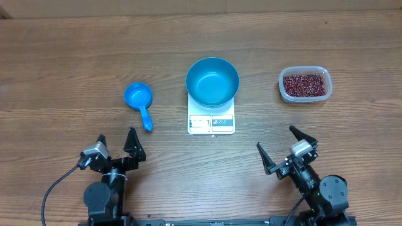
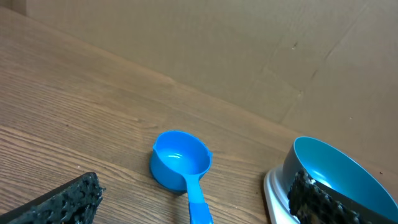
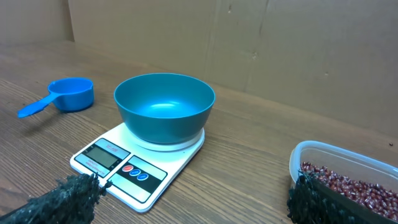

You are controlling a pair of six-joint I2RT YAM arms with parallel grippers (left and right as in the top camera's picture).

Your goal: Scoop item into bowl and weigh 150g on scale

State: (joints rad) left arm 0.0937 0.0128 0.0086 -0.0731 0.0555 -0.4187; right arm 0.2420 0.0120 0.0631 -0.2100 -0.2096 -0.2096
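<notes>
Blue bowl (image 1: 212,81) atop white scale (image 1: 211,123) — beans (image 1: 304,85) well apart

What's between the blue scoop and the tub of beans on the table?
The blue bowl, standing empty on the white scale, sits between the scoop and the tub. The overhead view shows it best.

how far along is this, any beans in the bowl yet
Done: the blue bowl sits on the scale, empty. In hand: nothing; the left gripper and right gripper are open, apart from everything. Left: pick up the scoop lying left of the scale, carry beans from the clear tub into the bowl, and reach the target weight.
</notes>
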